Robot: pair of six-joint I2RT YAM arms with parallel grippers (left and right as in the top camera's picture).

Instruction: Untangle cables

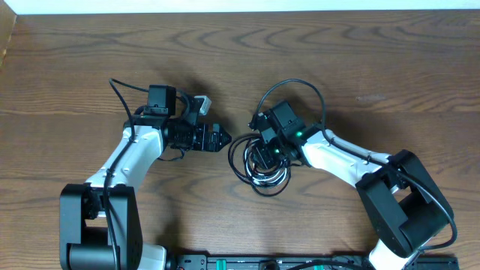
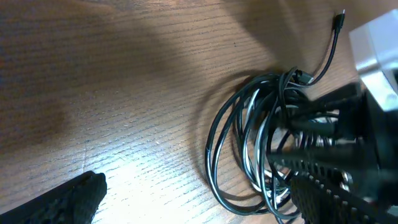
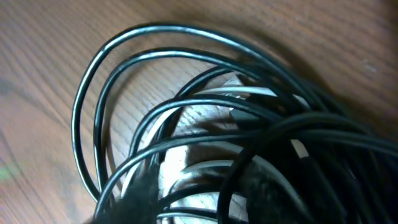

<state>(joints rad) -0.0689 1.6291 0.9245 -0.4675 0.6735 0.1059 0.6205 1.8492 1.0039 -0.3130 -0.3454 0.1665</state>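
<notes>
Cables [image 1: 262, 178] are lying in a tangled coil near the middle of the wooden table [image 1: 375, 60], with several black loops overlapping and one white cord [image 3: 249, 93] running through them. One loose black end [image 2: 341, 14] is trailing away from the coil, showing a small plug. The right gripper [image 1: 262, 156] is pressing down into the bundle with its fingers buried among the strands. Whether it is pinching any of them I cannot tell, since the close view is showing only blurred cords. The left gripper [image 1: 223, 139] is hovering just beside the coil and pointing at it, its jaws standing wide apart and holding nothing.
</notes>
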